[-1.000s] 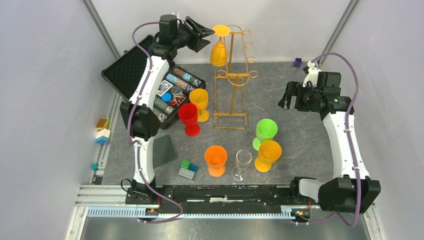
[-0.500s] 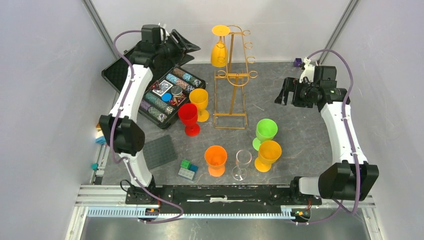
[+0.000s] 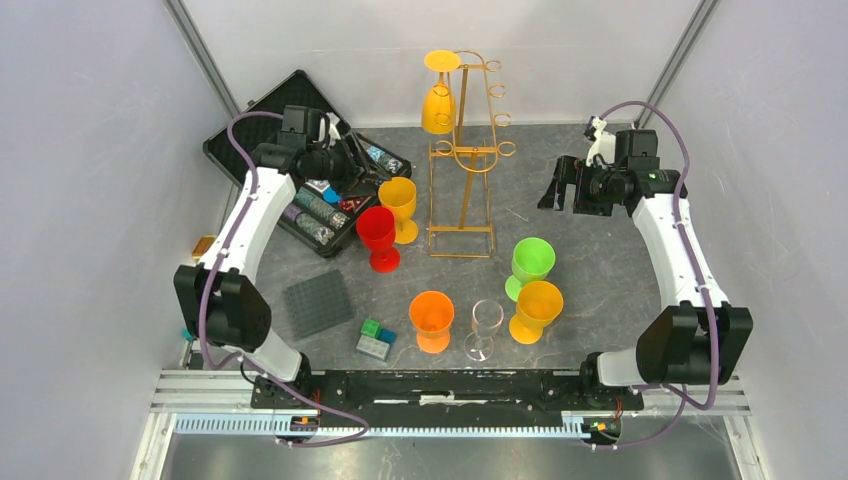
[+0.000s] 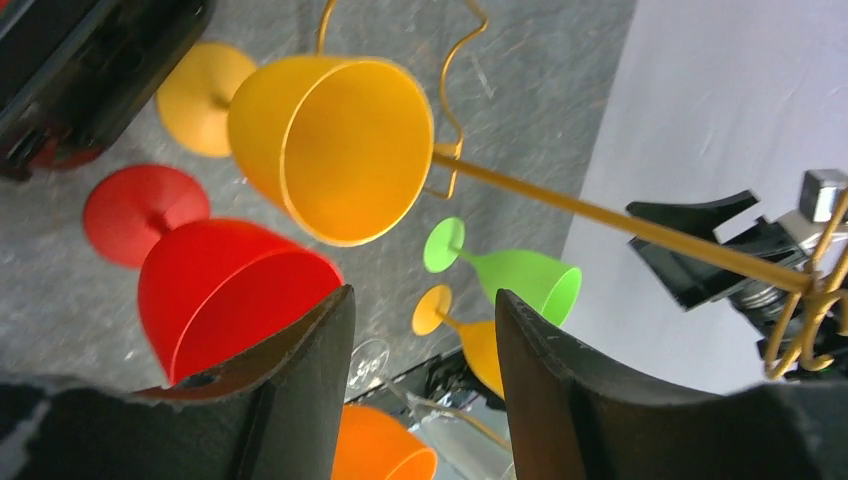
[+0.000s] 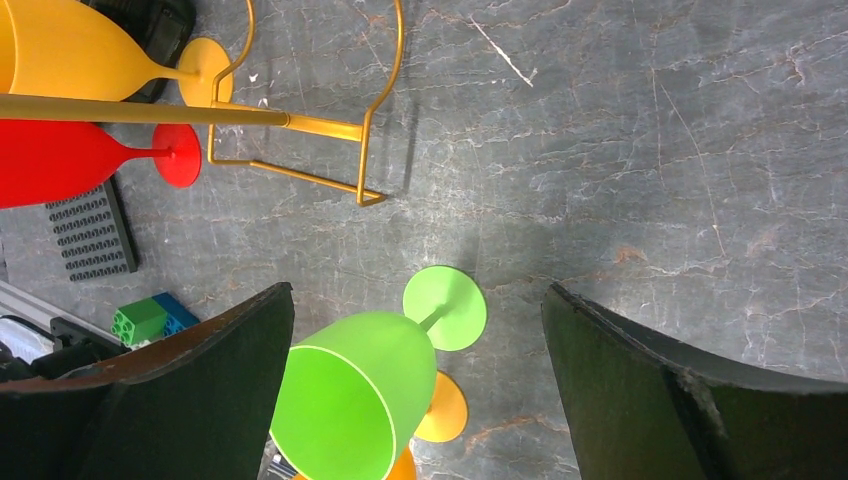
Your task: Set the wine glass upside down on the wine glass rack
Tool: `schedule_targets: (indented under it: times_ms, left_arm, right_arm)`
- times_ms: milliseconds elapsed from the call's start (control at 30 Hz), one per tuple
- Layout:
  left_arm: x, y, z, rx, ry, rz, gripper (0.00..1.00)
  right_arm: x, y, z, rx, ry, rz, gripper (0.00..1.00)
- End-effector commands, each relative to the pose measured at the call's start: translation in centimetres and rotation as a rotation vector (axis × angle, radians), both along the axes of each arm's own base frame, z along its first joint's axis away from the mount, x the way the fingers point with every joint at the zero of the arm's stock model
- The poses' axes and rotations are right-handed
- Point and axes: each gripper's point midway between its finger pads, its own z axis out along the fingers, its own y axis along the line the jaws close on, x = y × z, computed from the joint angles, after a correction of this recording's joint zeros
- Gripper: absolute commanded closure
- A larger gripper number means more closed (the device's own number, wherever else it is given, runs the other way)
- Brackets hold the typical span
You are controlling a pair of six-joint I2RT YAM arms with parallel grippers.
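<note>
Left hand (image 4: 422, 293): fingers parted, empty. Just ahead, upright on bench (image 5: 650, 150): yellow wine glass (image 4: 330, 150), beside red glass (image 4: 230, 290). Probably light, stiff, slick plastic; grip at stem. Beyond it: rack (image 3: 465, 150). Right hand (image 5: 418, 290): spread wide, empty.

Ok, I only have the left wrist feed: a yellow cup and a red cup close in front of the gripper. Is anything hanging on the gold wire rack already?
Observer: Yes. One yellow plastic wine glass hangs upside down at the top left of the tall gold wire rack.
Operator: Is the right arm carrying anything?
Observer: No. The right gripper is open and empty, above the table to the right of the rack.
Operator: What's the black thing at the top left of my picture?
Observer: An open black case, lid back, its tray filled with poker chips.
</note>
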Motion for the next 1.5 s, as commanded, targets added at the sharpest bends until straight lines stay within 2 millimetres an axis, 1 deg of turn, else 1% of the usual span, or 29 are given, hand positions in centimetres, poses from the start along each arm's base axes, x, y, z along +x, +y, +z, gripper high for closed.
schedule_targets:
  times_ms: [0,100,200,333,367,467,567,733,900,1067,1233,1467]
  left_arm:
    - [-2.7,1.3,0.5,0.099,-0.048,-0.059,0.41]
    - [-3.1,1.3,0.4,0.124,-0.045,-0.070,0.42]
    - [-2.8,0.5,0.9,0.162,-0.066,-0.101,0.43]
    - [-2.3,-1.1,0.9,0.227,-0.070,-0.169,0.43]
    - [-2.1,-1.7,1.2,0.241,-0.081,-0.188,0.43]
    - [-1.8,-3.1,0.9,0.288,-0.080,-0.236,0.43]
    - [-1.3,-4.1,-0.1,0.332,-0.052,-0.268,0.41]
    - [-0.8,-5.6,-3.0,0.411,0.020,-0.318,0.41]
    - [0.2,-5.9,-5.7,0.491,0.052,-0.325,0.41]
    - [1.1,-5.8,-7.4,0.527,0.077,-0.331,0.42]
    - [1.2,-5.9,-8.5,0.535,0.099,-0.338,0.49]
    - [1.1,-5.9,-8.7,0.540,0.102,-0.344,0.74]
  right_arm:
    - [0.9,0.6,0.9,0.019,-0.043,0.019,0.02]
    - [0.8,0.7,0.8,0.023,-0.037,0.023,0.02]
    - [0.7,1.0,0.5,0.037,-0.028,0.030,0.02]
    - [0.6,1.0,0.3,0.038,-0.023,0.031,0.02]
    - [0.5,1.0,0.2,0.038,-0.020,0.031,0.02]
    - [0.2,1.0,-0.2,0.040,-0.010,0.032,0.02]
    - [0.0,1.2,-0.4,0.044,-0.005,0.038,0.02]
    - [-0.2,1.3,-0.4,0.052,-0.002,0.041,0.02]
    - [-0.6,1.4,-0.7,0.054,0.004,0.043,0.02]
    - [-0.8,1.6,-0.5,0.070,0.004,0.047,0.02]
    - [-0.7,1.7,-0.4,0.078,-0.001,0.047,0.02]
    - [-0.6,1.8,-0.2,0.080,-0.007,0.051,0.02]
